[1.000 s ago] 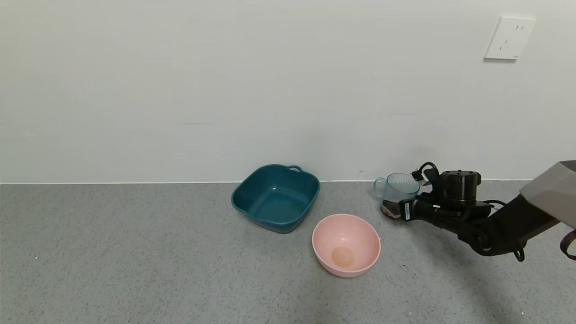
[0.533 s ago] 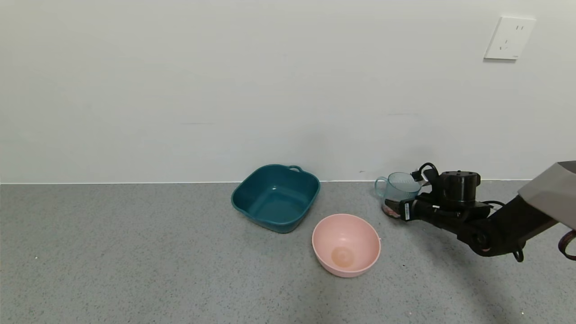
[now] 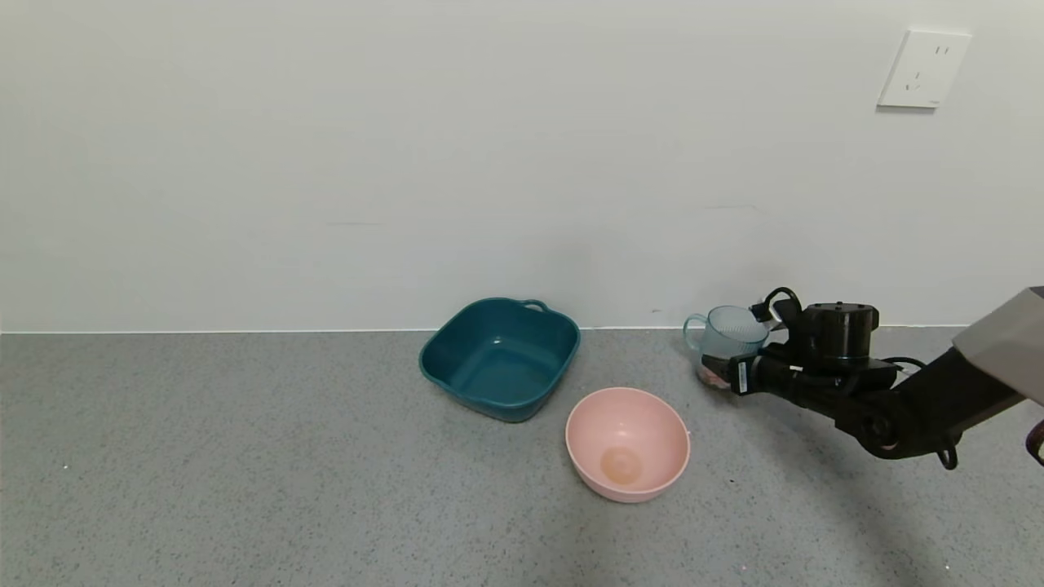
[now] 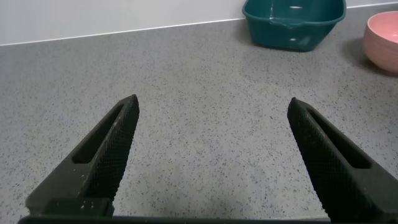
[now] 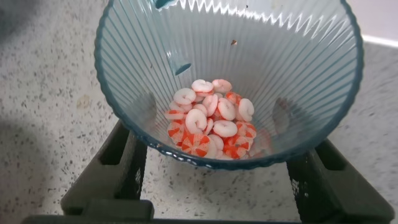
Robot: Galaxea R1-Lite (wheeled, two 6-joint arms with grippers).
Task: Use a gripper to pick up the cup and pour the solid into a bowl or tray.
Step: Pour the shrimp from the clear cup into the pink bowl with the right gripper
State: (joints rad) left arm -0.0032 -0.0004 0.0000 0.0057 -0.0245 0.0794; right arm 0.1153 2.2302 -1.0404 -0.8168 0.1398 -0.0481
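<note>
The ribbed pale blue cup (image 3: 730, 334) is at the back right near the wall, its handle pointing left. My right gripper (image 3: 722, 375) is shut on its lower body, one finger on each side, as the right wrist view (image 5: 221, 171) shows. The cup (image 5: 280, 56) holds the solid (image 5: 214, 121), a heap of pink, red and white pieces on its bottom. The pale pink bowl (image 3: 652, 424) stands empty in front and to the left of the cup. My left gripper (image 4: 211, 102) is open and empty over bare counter, out of the head view.
A dark teal square tub (image 3: 457, 322) with handles stands empty behind and left of the pink bowl, near the wall. The left wrist view shows the tub (image 4: 292, 25) and the bowl (image 4: 382, 40) far off. A wall socket (image 3: 923, 69) is at the upper right.
My right gripper and the cup have moved a little up and to the right together. The bowl and the tub have not moved.
</note>
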